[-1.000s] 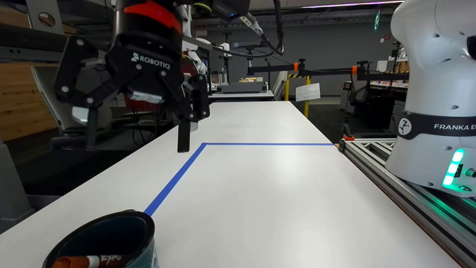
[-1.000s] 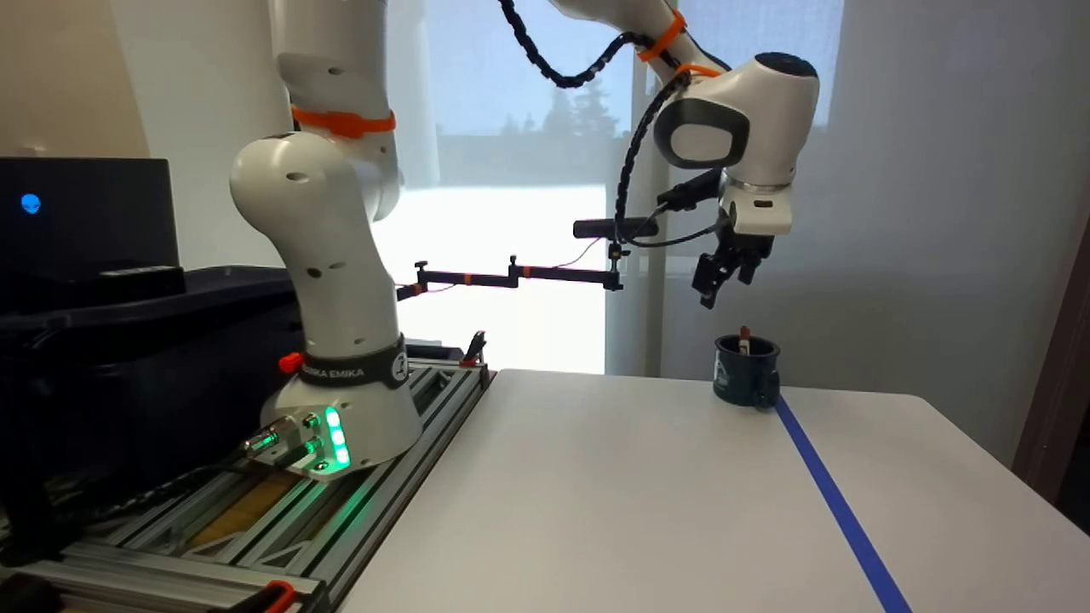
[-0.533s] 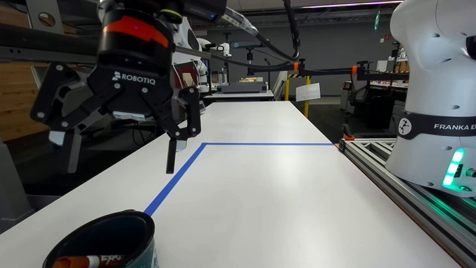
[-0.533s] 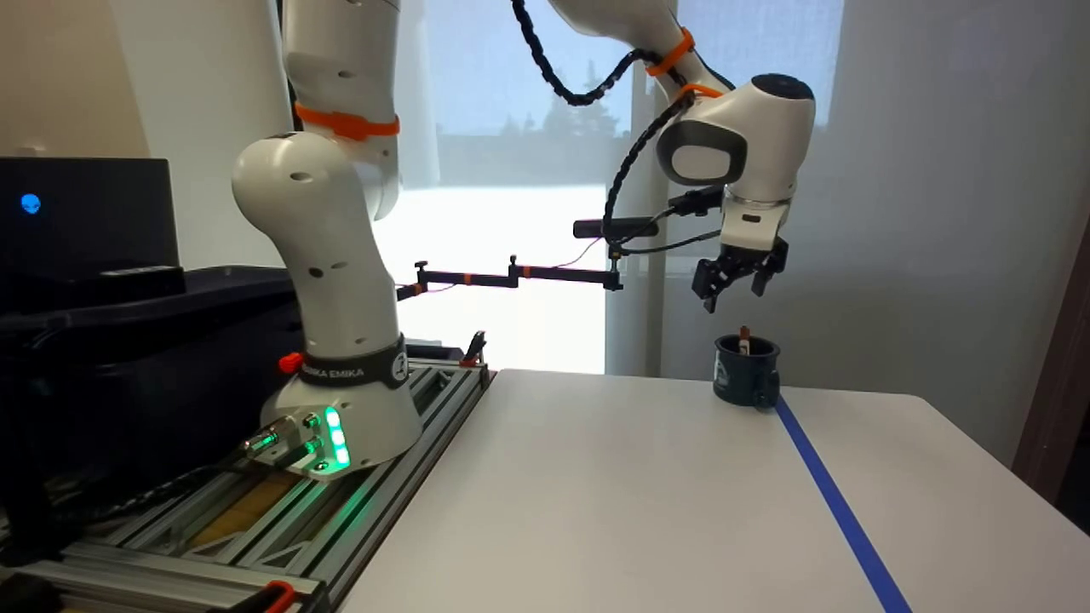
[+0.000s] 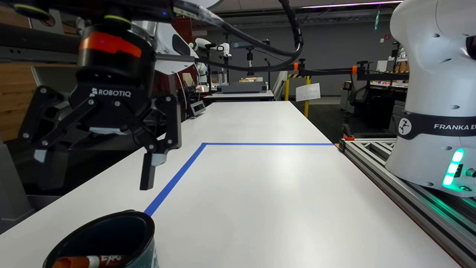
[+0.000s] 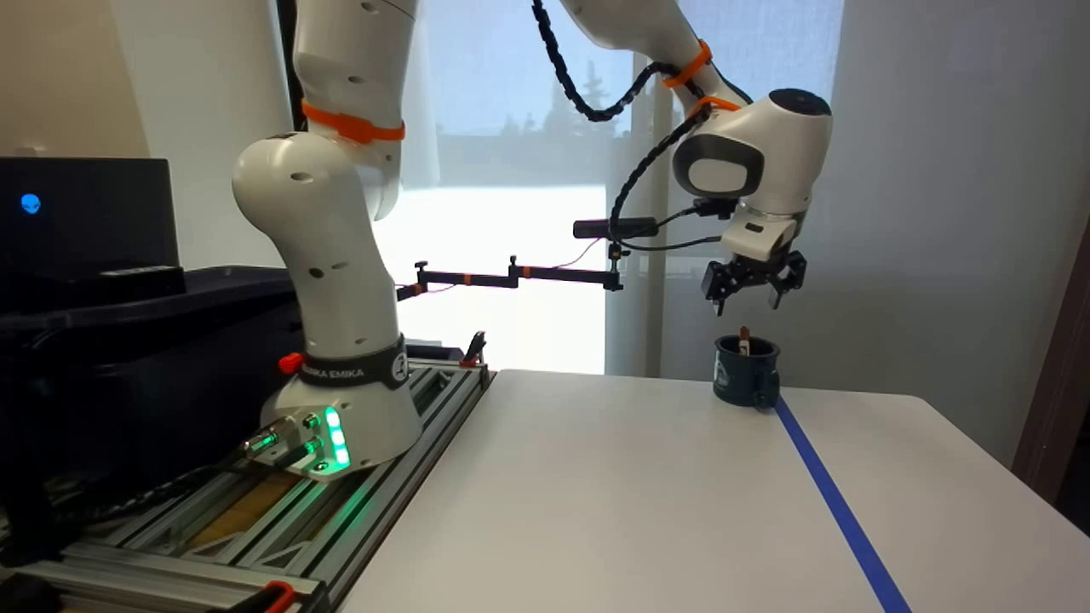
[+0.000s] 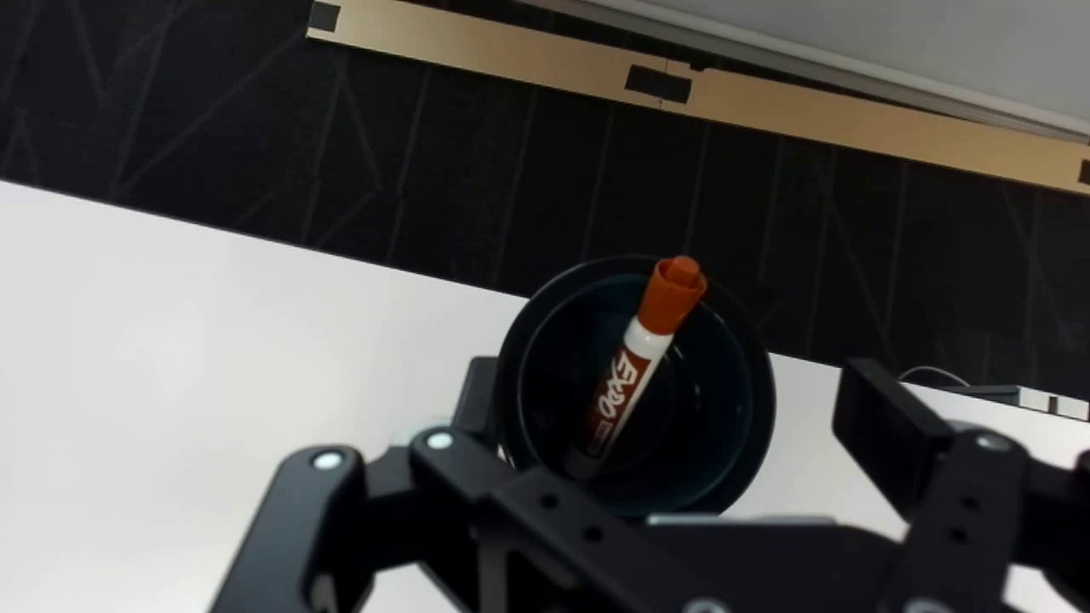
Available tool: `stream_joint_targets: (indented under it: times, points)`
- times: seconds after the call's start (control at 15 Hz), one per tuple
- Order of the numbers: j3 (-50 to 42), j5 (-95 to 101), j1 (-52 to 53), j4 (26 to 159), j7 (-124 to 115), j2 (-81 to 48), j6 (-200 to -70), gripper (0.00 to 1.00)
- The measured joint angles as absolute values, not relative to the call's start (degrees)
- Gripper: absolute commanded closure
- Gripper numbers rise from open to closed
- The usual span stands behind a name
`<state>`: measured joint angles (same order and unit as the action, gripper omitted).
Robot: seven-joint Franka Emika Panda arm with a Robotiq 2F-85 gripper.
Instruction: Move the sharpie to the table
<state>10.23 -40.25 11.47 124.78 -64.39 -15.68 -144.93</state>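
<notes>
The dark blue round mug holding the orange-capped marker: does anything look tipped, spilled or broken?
Nothing stands out. The mug stands upright near an edge of the white flat tabletop, with no spill or damage visible. The marker slants inside, which seems ordinary.

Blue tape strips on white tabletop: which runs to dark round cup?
The lengthwise blue tape strip, running up to the dark round cup; the crosswise blue strip lies farther off.

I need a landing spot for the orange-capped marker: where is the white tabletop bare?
Bare tabletop lies between blue tape and silver metal rail, and in the narrower strip outside the tape. Crowded: around the dark round mug holding the marker, beneath the open black tool.
</notes>
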Motion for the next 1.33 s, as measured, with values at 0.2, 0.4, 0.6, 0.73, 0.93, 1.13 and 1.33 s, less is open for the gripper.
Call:
stream_joint_targets:
  times: [0.2, 0.4, 0.6, 0.73, 0.93, 1.13, 1.33]
  points:
    - [10.2, -40.3, 11.7, 123.0, -68.5, -17.5, -144.9, 0.34]
    - [10.2, -40.3, 12.0, 121.5, -71.4, -19.0, -144.9, 0.50]
    - [10.2, -40.3, 12.0, 120.2, -73.3, -20.3, -144.9, 0.49]
    - [10.1, -40.2, 12.0, 119.6, -74.2, -21.2, -144.9, 0.48]
    - [10.0, -40.3, 12.0, 118.8, -75.1, -22.4, -144.9, 0.54]
    - [10.0, -40.3, 12.0, 118.4, -75.5, -23.4, -144.9, 0.65]
    - [10.0, -40.3, 12.0, 118.4, -75.7, -24.0, -144.9, 0.64]
